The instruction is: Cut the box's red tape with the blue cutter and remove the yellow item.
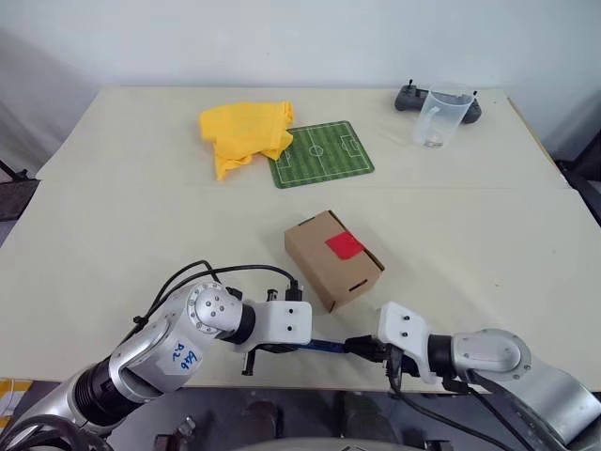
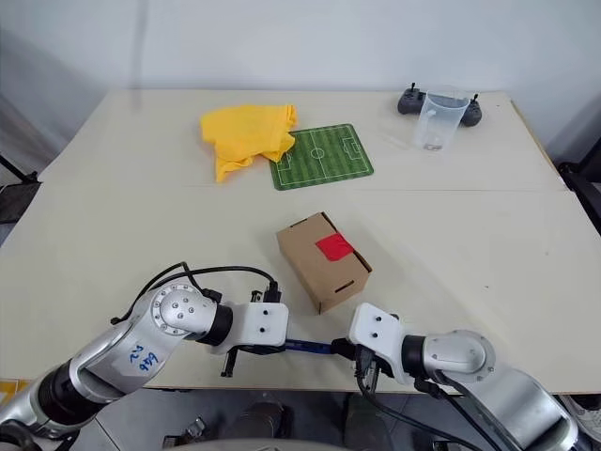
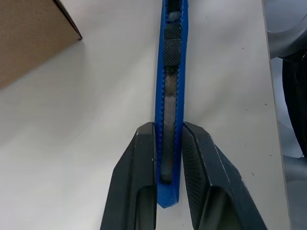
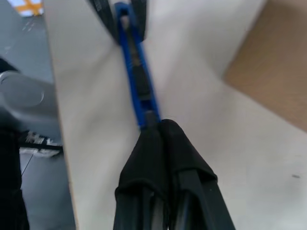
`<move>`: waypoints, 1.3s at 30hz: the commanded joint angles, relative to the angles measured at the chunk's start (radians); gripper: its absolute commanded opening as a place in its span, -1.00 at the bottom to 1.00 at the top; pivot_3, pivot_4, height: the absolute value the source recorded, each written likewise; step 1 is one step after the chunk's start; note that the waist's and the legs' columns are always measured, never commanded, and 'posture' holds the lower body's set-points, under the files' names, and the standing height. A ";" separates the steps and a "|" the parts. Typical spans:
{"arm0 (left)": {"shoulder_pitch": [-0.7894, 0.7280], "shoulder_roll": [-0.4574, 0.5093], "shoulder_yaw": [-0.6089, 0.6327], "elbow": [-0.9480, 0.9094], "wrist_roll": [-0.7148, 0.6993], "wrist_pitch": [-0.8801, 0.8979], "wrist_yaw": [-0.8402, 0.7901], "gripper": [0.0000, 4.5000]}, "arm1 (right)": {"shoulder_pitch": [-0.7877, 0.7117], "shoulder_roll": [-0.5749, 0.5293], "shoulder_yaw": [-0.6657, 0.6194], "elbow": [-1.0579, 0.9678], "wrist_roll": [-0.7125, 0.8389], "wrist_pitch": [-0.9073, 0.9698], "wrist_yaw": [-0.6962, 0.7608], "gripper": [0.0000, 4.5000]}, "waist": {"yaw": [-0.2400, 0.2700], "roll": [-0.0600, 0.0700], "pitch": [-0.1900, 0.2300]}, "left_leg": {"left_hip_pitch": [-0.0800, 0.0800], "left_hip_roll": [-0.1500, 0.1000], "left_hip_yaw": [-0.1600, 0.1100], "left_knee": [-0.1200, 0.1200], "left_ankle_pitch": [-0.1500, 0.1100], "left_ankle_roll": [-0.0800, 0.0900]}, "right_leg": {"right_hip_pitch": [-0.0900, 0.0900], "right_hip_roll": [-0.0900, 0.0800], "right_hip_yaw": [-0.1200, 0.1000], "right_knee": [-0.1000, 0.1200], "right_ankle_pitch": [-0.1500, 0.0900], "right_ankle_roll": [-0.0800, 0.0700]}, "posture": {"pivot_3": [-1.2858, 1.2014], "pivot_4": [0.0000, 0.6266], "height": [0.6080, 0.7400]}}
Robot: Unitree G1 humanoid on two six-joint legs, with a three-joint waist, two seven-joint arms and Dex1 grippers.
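Left gripper (image 3: 169,143) clamped on one end of the blue cutter (image 1: 324,346), right gripper (image 4: 153,125) pinched together on its other end; cutter spans between them at the near edge of the surface (image 1: 122,225). The box (image 1: 334,259) sits just beyond, mid-surface, red tape (image 1: 345,246) uncut, flaps shut, yellow item presumably inside. Cutting and removal both left. Far side: yellow cloth (image 1: 244,133), green mat (image 1: 322,153), clear cup (image 1: 441,117), black controller (image 1: 409,97); none blocks the box.
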 commanded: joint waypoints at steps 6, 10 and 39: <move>-0.020 0.015 -0.035 0.027 -0.003 0.042 0.038 -0.81 | -0.043 0.056 0.049 0.016 -0.028 0.033 -0.004 -0.99 | 0.000 0.000 0.000 | 0.000 0.000 0.000 0.000 0.000 0.000 | 0.000 0.000 0.000 0.001 0.000 0.000 | 0.03 -0.52 1.00; -0.030 0.015 -0.042 0.037 -0.008 0.042 0.043 -0.81 | -0.054 0.062 0.071 0.022 -0.042 0.035 0.005 -0.99 | 0.000 0.000 0.000 | 0.000 0.000 0.000 0.000 0.000 0.000 | 0.000 0.000 0.000 0.001 0.000 0.000 | 0.03 -0.52 1.00; -0.017 0.040 -0.053 0.062 -0.022 0.013 0.058 -0.81 | -0.175 0.224 0.196 0.110 -0.133 0.001 0.040 -0.99 | -0.003 -0.002 -0.002 | 0.015 0.000 -0.001 -0.003 -0.001 0.003 | 0.014 0.000 0.000 -0.001 0.000 -0.001 | 0.03 -0.52 1.00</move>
